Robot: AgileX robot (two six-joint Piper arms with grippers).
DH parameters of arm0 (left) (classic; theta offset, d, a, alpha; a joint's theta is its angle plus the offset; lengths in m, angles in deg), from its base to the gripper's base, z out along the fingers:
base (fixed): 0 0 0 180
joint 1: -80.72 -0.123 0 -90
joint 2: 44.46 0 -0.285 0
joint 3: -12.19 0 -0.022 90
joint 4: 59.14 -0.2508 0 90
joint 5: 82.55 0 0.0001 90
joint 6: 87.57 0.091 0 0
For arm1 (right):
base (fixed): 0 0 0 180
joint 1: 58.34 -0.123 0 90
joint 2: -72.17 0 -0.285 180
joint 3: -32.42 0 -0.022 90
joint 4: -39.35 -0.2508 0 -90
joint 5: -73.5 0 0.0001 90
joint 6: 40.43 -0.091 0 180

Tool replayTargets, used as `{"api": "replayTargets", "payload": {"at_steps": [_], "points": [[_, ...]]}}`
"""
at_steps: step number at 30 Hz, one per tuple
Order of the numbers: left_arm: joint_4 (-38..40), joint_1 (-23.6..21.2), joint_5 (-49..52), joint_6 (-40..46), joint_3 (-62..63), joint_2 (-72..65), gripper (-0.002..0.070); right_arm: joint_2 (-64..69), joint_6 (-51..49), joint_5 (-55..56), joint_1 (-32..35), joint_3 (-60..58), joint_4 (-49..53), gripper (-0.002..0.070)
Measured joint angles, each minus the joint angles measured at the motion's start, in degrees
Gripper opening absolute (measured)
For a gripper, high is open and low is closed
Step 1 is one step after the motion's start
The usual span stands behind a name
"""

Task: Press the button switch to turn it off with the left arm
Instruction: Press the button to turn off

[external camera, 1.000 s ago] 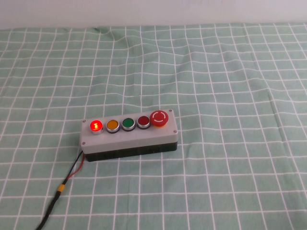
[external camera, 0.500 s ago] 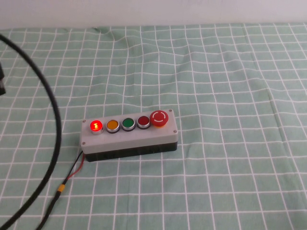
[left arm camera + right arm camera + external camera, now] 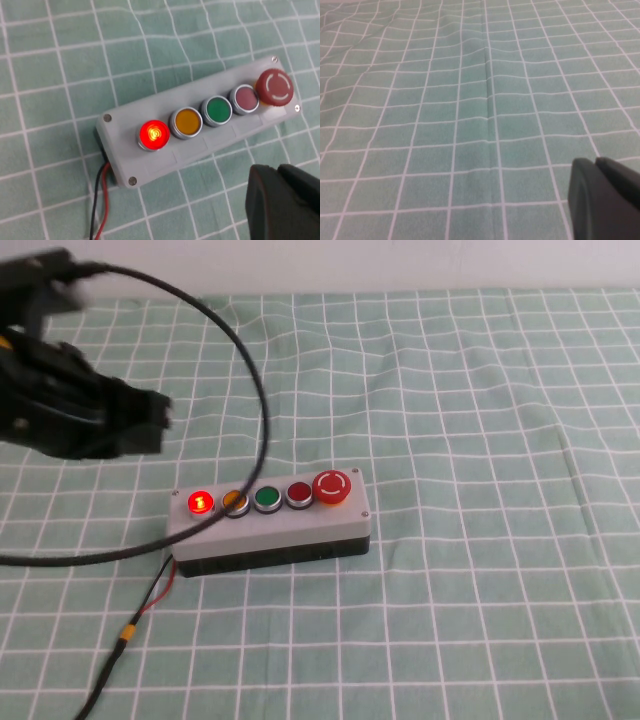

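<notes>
The button switch (image 3: 200, 503) is the lit bright-red push button at the left end of a grey five-button box (image 3: 270, 525); it also glows in the left wrist view (image 3: 154, 135). My left arm (image 3: 60, 410), black and blurred, reaches in from the left. Its gripper (image 3: 152, 422) hangs above and behind-left of the box, clear of the button. In the left wrist view the left gripper (image 3: 277, 167) is shut and empty. Its thick black cable (image 3: 262, 410) arcs over the box. My right gripper (image 3: 595, 161) is shut and empty over bare cloth, out of the high view.
On the box, orange (image 3: 235, 502), green (image 3: 267, 499) and dark red (image 3: 299, 494) buttons and a large red mushroom button (image 3: 332, 487) follow in a row. Red and black wires (image 3: 150, 600) run from the box's left end to the front edge. Green checked cloth (image 3: 480, 440) covers the table.
My left arm has swung into the high view from the left, toward the box, with its cable sweeping right over the box. The red button stays lit.
</notes>
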Motion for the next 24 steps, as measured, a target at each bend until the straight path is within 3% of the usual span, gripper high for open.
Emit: {"api": "replayTargets", "payload": {"at_steps": [8,24], "points": [[-7.33,5.38,-2.43,-5.75,0.13,-10.72,-0.0003,0.0,0.0,0.0,0.0,0.0,0.0,-0.0016],[-11.38,5.69,-8.42,-7.76,0.94,-21.59,-0.0002,0.0,0.0,0.0,0.0,0.0,0.0,-0.0016]]}}
